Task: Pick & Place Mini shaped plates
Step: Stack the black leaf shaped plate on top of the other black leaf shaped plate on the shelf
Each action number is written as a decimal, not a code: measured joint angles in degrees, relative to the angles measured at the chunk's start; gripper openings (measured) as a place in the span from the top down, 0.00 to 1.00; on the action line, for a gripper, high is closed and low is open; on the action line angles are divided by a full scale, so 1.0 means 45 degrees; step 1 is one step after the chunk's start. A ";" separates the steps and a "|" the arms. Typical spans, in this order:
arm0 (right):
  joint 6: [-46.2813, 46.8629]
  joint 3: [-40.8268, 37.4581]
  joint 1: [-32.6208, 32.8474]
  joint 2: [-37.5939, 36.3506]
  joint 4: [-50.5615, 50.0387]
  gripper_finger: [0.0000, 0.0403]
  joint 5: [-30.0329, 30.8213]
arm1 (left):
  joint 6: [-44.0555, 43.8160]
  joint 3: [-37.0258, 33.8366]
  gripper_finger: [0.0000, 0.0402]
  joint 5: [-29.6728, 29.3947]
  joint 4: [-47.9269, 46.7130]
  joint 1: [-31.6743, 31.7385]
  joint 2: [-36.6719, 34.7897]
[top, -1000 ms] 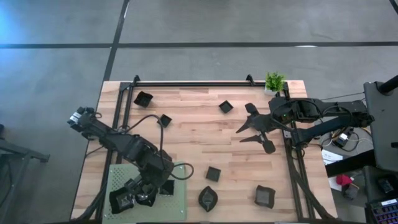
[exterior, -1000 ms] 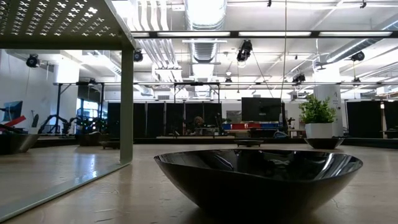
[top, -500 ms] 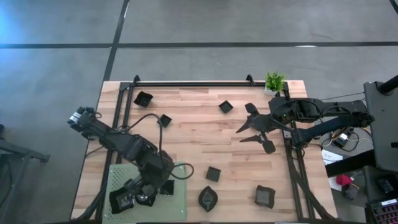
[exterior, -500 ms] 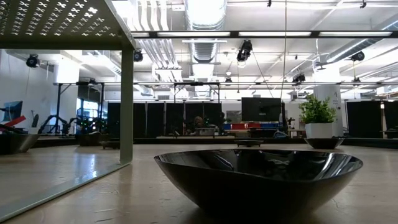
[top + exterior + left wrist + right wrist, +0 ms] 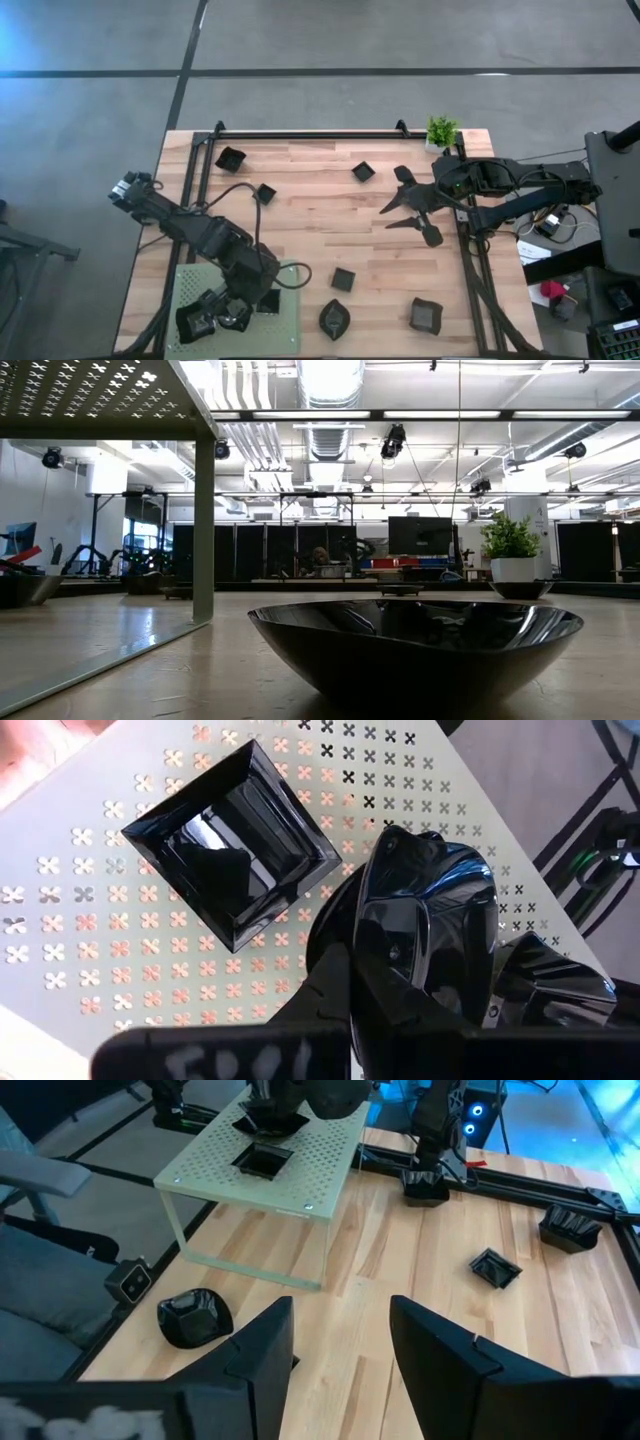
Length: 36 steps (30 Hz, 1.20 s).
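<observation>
Glossy black dishes on pale wood and a matt green stand.

You have a desk (image 5: 300,215) of light, smooth-planked wood with visible grain; the small black square plate (image 5: 232,840) looks like glossy, mirror-bright plastic, as does the wide black bowl-shaped plate (image 5: 415,645); the light green perforated stand (image 5: 90,950) looks matt.

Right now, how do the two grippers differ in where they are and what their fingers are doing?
The left gripper is down over the green stand, fingers shut on a shiny black dish; the right gripper hangs above bare wood near the table's right edge, fingers open and empty. The left has a square dish lying right beside it; the right has only a small dark dish nearby. Both are dark two-finger grippers.
</observation>
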 joint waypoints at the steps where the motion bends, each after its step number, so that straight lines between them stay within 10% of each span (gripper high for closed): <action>1: -0.0005 0.0000 0.0000 0.0000 0.0000 0.60 0.0000 | 0.0000 0.0000 1.00 -0.0001 0.0064 0.0000 0.0000; 10: 0.0000 0.0000 0.0000 0.0000 0.0000 0.58 -0.0002 | -0.0044 0.0000 0.99 -0.0005 0.0321 -0.0015 0.0000; 21: 0.0000 0.0000 0.0000 0.0000 0.0000 0.60 -0.0002 | -0.0559 0.0000 0.74 0.0113 0.0334 -0.0015 0.0010; 36: 0.0000 0.0000 -0.0005 -0.0001 0.0000 0.60 0.0001 | -0.2463 -0.0002 0.72 0.0398 0.0280 -0.0010 -0.0362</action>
